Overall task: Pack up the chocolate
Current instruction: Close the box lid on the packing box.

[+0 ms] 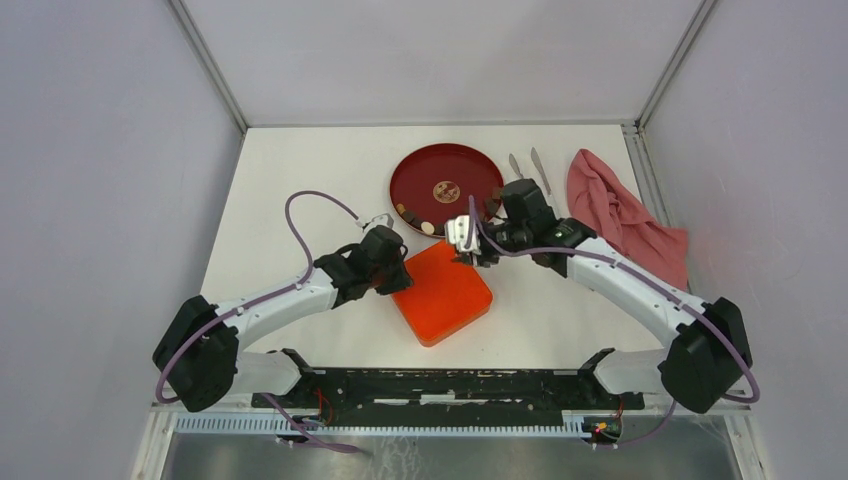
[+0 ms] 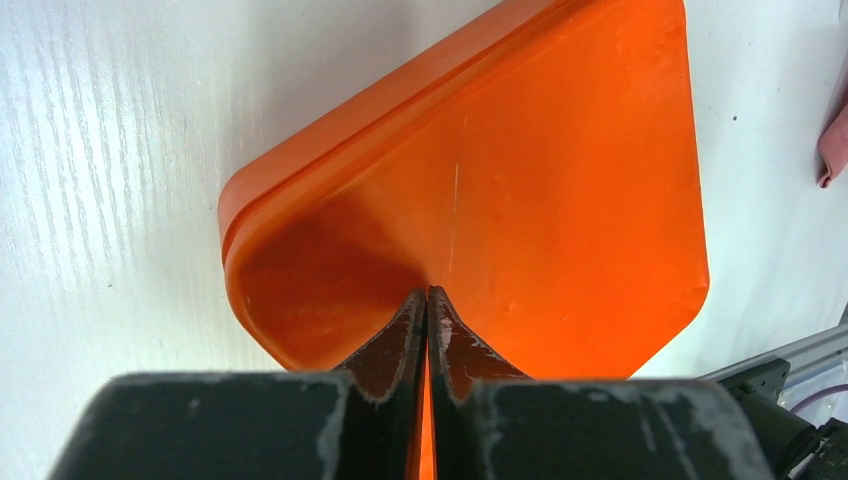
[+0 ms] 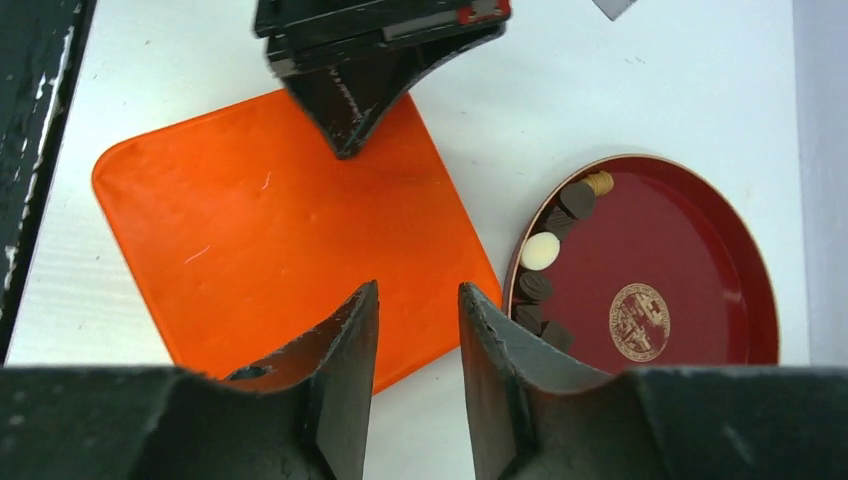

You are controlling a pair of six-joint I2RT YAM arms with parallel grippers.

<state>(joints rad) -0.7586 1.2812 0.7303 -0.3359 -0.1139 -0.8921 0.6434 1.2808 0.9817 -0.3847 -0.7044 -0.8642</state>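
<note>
We see the chocolate (image 3: 535,287) lying in a curved row on the red plate (image 3: 700,240), by the rim nearest the orange box (image 3: 260,240). Most bits are dark brown and one is white. The box lies flat on the table (image 1: 300,170), just beside the plate. Our left gripper (image 2: 427,292) is pinched tight with nothing in it. Its tips are down at the box top, near a corner, and we cannot tell if they touch. Our right gripper (image 3: 418,290) hangs over the box edge next to the plate, fingers a little apart and holding nothing.
</note>
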